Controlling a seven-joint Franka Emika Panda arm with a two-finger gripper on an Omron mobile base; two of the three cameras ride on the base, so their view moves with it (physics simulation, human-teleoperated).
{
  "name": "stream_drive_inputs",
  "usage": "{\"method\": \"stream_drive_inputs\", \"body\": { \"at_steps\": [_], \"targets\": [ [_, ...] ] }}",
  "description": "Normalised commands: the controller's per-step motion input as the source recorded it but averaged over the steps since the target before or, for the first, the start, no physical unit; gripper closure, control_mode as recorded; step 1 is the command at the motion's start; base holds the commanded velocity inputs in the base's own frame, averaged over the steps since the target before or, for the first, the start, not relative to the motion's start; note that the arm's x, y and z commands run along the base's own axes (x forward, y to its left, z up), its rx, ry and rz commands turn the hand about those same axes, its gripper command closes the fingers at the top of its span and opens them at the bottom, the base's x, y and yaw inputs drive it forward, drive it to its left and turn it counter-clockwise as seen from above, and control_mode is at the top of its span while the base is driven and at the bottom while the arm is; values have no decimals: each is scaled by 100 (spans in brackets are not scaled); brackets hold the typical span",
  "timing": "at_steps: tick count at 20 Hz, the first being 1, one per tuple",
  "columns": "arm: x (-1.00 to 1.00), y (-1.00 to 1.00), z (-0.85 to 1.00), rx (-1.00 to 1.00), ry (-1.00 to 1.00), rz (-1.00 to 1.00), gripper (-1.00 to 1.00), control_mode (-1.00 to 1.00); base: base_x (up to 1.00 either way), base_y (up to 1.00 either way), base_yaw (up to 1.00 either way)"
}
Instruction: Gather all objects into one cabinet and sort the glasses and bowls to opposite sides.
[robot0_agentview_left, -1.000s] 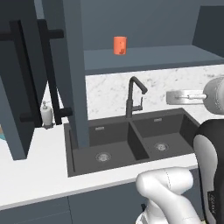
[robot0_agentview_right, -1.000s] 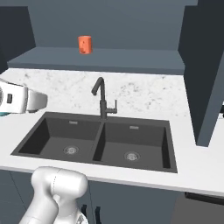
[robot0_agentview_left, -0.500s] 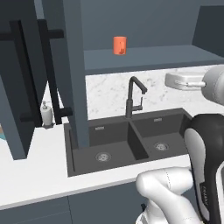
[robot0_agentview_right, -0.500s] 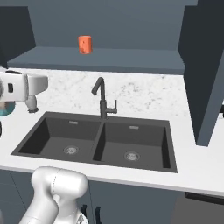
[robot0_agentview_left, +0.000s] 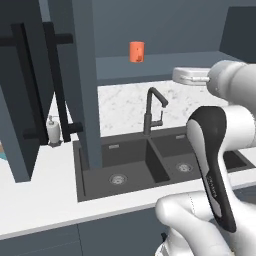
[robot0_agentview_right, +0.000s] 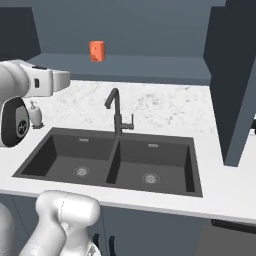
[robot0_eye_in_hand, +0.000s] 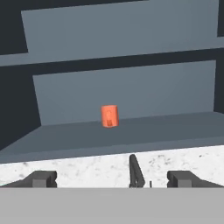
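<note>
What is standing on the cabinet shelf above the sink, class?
One plain orange cup stands upright on the bottom shelf of the open cabinet, above the tap. The shelf part behind the open door is covered, so anything there cannot be seen.

1. The arm rises from the base with its elbow bent high and its forearm reaching forward, level.
2. The tool (robot0_eye_in_hand: 111, 179) points straight ahead (seen from the hand camera), its two dark fingertips (robot0_eye_in_hand: 40, 178) set wide apart.
3. Nothing sits between the fingertips.
</note>
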Motion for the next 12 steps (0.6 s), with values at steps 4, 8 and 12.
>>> {"method": "stream_drive_inputs", "body": {
  "at_steps": [4, 8, 12],
  "targets": [
    [52, 0, 0, 0, 0, 0, -100, -100, 0, 0, 0],
    [58, 0, 0, 0, 1, 0, -100, -100, 0, 0, 0],
    [56, 3, 0, 0, 8, 0, -100, -100, 0, 0, 0]
  ]
}}
